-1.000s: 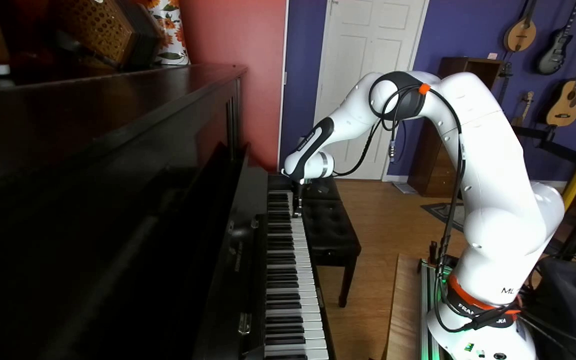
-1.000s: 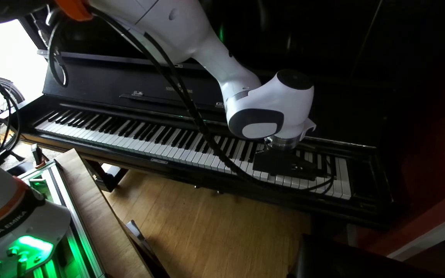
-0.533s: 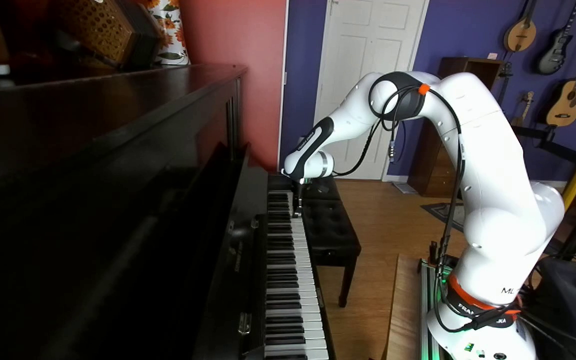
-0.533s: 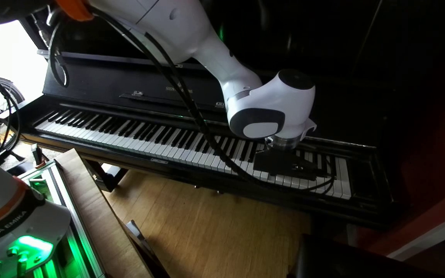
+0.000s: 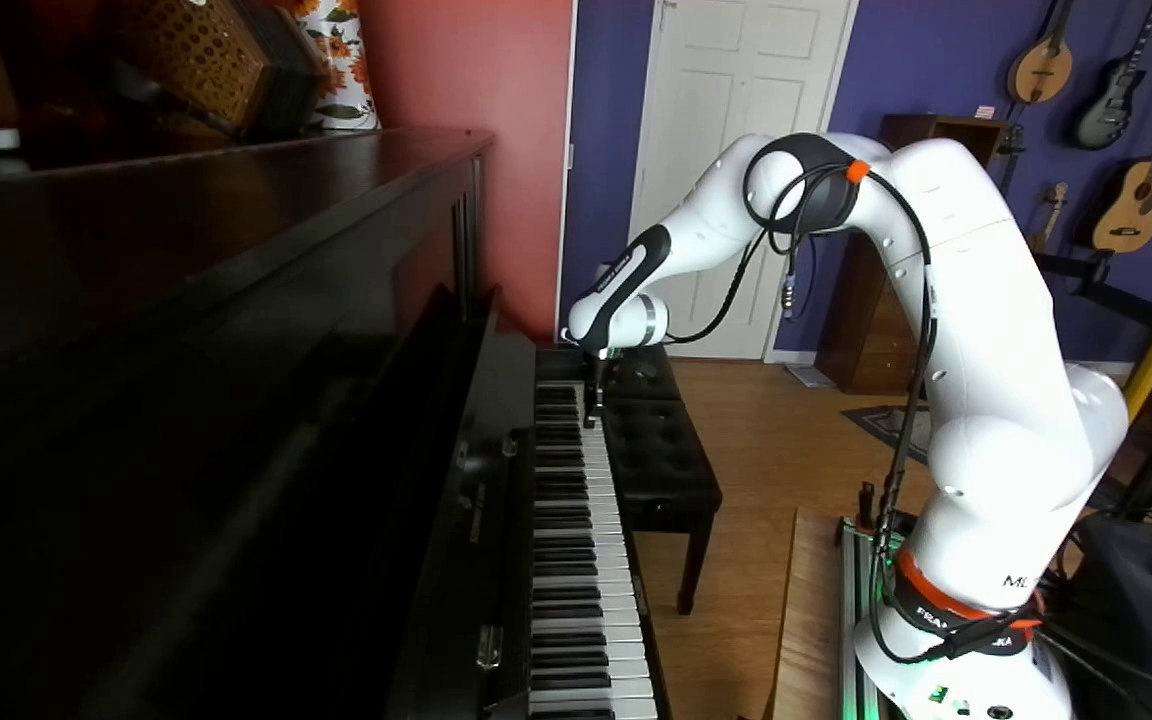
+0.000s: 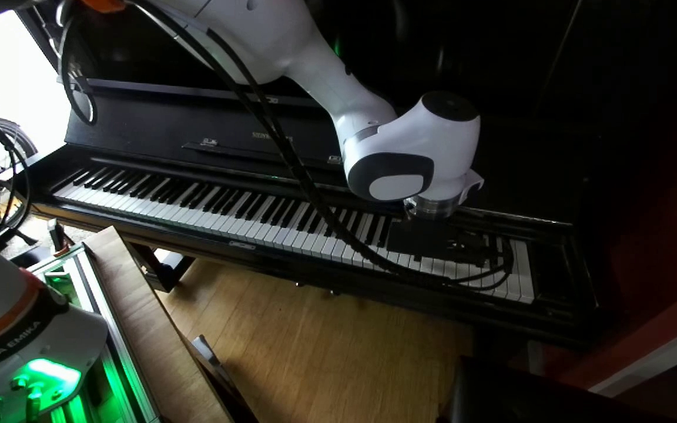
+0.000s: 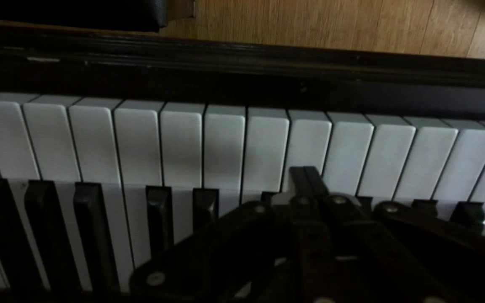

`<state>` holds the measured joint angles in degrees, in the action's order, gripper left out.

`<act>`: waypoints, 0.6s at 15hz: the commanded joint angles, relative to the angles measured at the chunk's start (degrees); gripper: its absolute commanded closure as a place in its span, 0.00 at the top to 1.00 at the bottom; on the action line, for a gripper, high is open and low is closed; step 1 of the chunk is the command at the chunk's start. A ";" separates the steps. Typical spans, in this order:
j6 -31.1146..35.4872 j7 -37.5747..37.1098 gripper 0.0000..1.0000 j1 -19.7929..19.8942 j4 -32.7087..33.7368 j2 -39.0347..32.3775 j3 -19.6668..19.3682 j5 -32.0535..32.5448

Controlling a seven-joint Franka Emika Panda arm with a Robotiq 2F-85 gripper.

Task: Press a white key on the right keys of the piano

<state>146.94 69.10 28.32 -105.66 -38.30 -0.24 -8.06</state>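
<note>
The dark glossy piano point(image 5: 286, 300) shows in both exterior views point(image 6: 156, 126), and its dark front rail point(image 7: 192, 80) crosses the wrist view. The right keys point(image 6: 525, 273) are white with raised black keys between them; they also fill the wrist view point(image 7: 263, 149). My gripper point(image 7: 307, 170) is shut and empty, its fingertips together over a white key just in front of the black keys. In the exterior views it points down over the right stretch of keys point(image 5: 591, 422). The white keys look level. I cannot tell whether the fingertips touch a key.
A black padded bench point(image 5: 661, 455) stands beside the keyboard's far end; its edge shows in the wrist view point(image 7: 78, 12). A black cable point(image 6: 327, 220) hangs from the arm across the keys. A wooden table point(image 6: 144, 329) carries the robot base.
Between one second and half a second ago almost nothing moved. Since then the arm and the shut gripper have risen a little above the keys.
</note>
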 commanded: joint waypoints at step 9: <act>-1.00 -1.79 0.59 -2.18 -6.60 9.48 -1.53 0.76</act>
<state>146.94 68.52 27.26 -109.26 -32.03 -0.66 -7.98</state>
